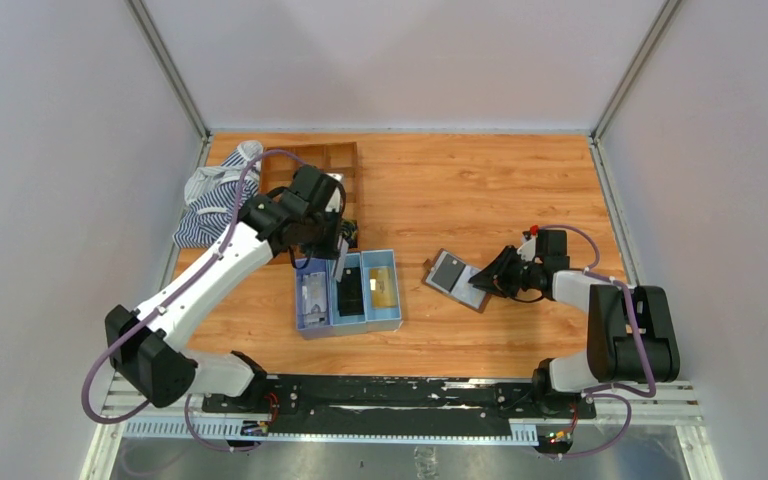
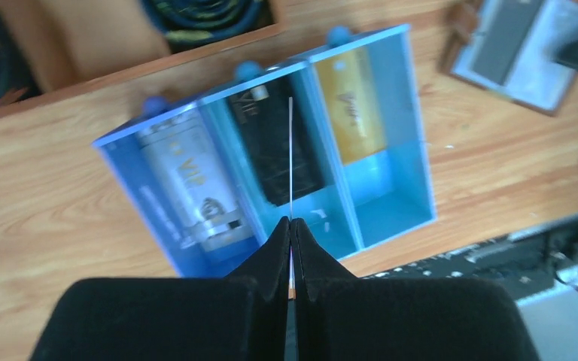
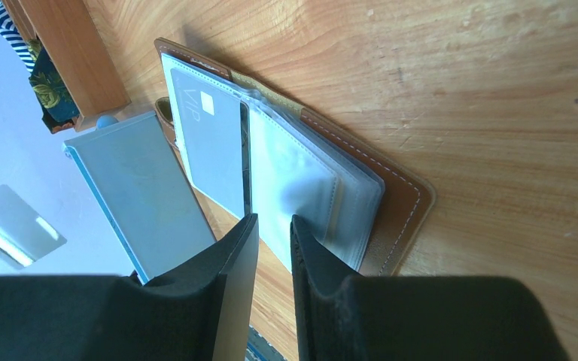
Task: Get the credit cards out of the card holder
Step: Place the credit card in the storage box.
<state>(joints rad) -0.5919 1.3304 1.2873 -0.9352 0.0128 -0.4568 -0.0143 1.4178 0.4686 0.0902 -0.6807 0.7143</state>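
Possibly the card [image 2: 291, 150] clenched edge-on in the left gripper [image 2: 291, 222] catches a tray [image 2: 419, 128] divider on release; the right gripper's [image 3: 275, 226] near-shut jaws, grasp unclear, may drag the holder [image 3: 403, 203].

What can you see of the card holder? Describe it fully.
The card holder lies open and flat on the wooden table, right of the blue tray. Its brown leather cover has pale stitching; clear plastic sleeves fan inside, one holding a grey VIP card. The right gripper is at its edge, fingers slightly apart; contact unclear.
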